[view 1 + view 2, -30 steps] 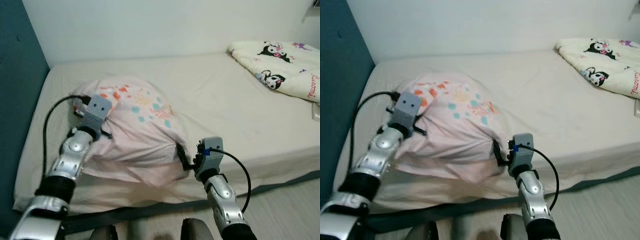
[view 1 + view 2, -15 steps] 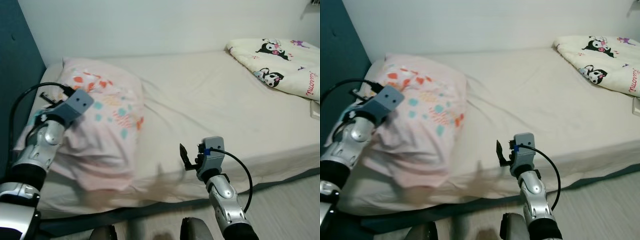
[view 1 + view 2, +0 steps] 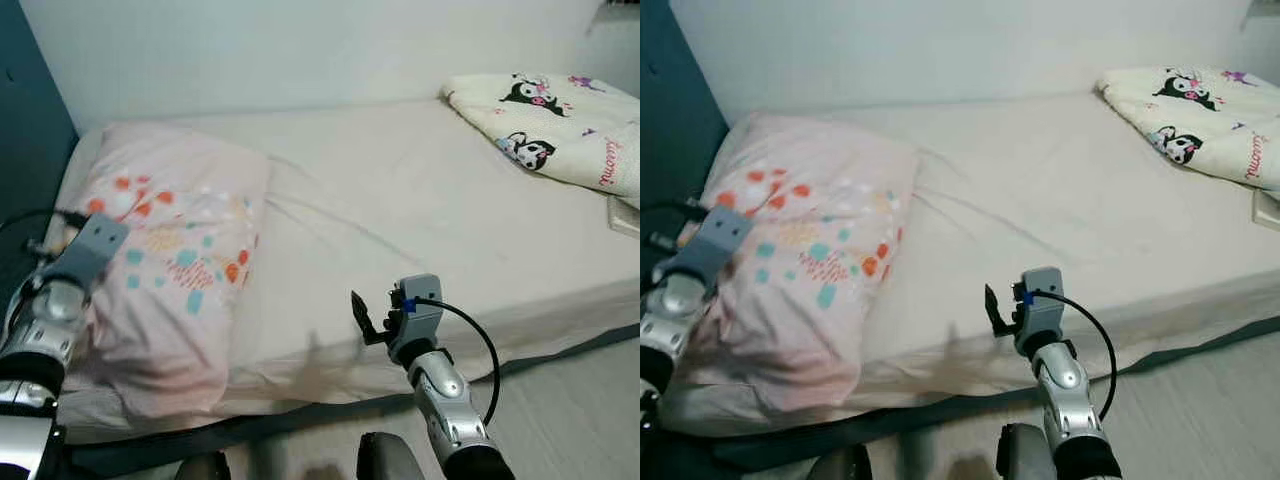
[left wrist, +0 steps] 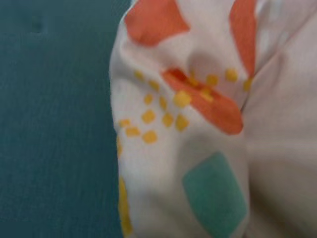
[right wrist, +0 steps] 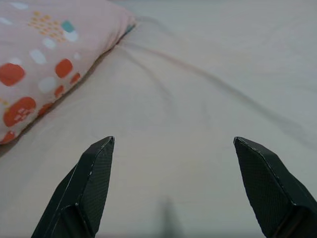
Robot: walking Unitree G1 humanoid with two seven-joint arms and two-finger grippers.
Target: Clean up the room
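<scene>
A pink pillow (image 3: 175, 235) with orange, teal and yellow spots lies flat at the left end of the bed (image 3: 420, 200), next to the teal headboard. My left gripper (image 3: 72, 232) is pressed against the pillow's left edge, and its wrist view has the spotted pillow fabric (image 4: 198, 124) right up close. Over the bed's front edge, my right gripper (image 3: 365, 322) stands open with nothing in it, clear of the pillow. The right wrist view looks between the black fingertips (image 5: 94, 168) at bare sheet, with the pillow's corner (image 5: 54, 54) further ahead.
A folded cream blanket (image 3: 560, 130) with cartoon prints lies at the bed's far right end. The teal headboard (image 3: 30, 120) stands on the left and a white wall runs behind the bed. Light floor (image 3: 580, 400) lies to the lower right.
The pillow went from the bed's front edge left to the head end and now lies flat. My left arm swung left and down with it. The right gripper let go and stayed put.
</scene>
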